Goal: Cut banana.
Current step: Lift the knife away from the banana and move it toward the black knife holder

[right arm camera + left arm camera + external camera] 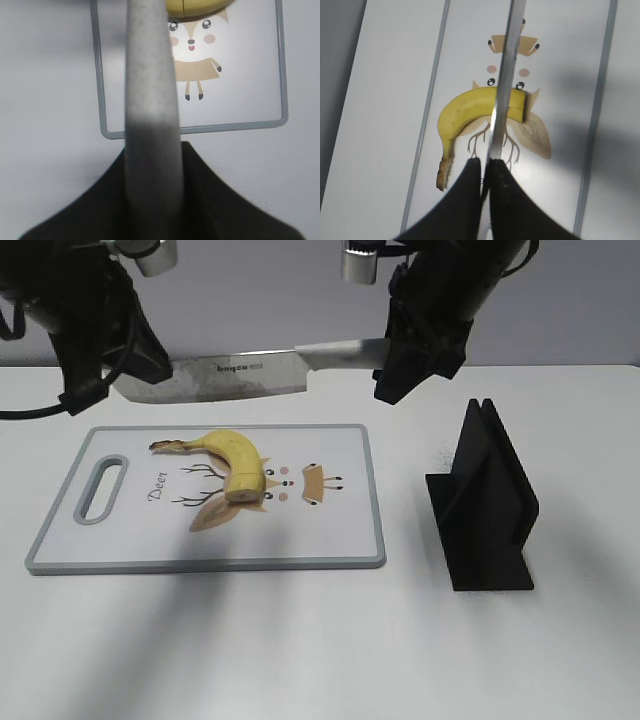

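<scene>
A yellow banana [232, 455] with one cut end lies on the white cutting board [200, 562]. A large kitchen knife [230, 375] hangs level above the board, held at both ends. My left gripper [125, 380] is shut on the blade's tip end, and my right gripper [392, 365] is shut on the grey handle. In the left wrist view the blade [505, 75] runs edge-on from the shut jaws [484, 167] across the banana [465, 107]. In the right wrist view the handle [150, 75] runs out from the jaws [152, 165], and the banana [200, 6] shows at the top edge.
A black knife stand [490, 500] stands on the white table to the right of the board. The board has a grey rim, a handle slot [103, 488] at its left end and a printed deer picture [192, 55].
</scene>
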`<state>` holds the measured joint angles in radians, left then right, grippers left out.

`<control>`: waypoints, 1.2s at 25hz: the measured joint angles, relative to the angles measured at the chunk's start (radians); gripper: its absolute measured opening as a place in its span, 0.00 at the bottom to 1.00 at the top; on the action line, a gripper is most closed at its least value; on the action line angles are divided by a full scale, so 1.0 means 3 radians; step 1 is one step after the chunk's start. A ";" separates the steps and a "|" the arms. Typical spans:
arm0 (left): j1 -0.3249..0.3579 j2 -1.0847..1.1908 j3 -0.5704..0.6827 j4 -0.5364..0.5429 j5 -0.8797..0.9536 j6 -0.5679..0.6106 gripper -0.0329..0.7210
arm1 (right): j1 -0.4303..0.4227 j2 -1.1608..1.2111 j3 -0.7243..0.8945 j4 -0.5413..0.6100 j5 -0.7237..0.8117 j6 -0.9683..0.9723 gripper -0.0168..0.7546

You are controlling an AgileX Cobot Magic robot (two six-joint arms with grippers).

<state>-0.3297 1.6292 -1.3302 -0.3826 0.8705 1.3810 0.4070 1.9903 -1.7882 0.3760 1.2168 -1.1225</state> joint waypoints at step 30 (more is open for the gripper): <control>0.0460 -0.0866 0.0000 0.0334 -0.0827 -0.1837 0.84 | -0.0004 -0.0656 0.0000 -0.0124 0.0026 0.0761 0.25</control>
<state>-0.1916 1.3693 -1.3302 -0.2824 0.6223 0.8300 0.4058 1.7935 -1.7882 0.3387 1.2247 -0.8942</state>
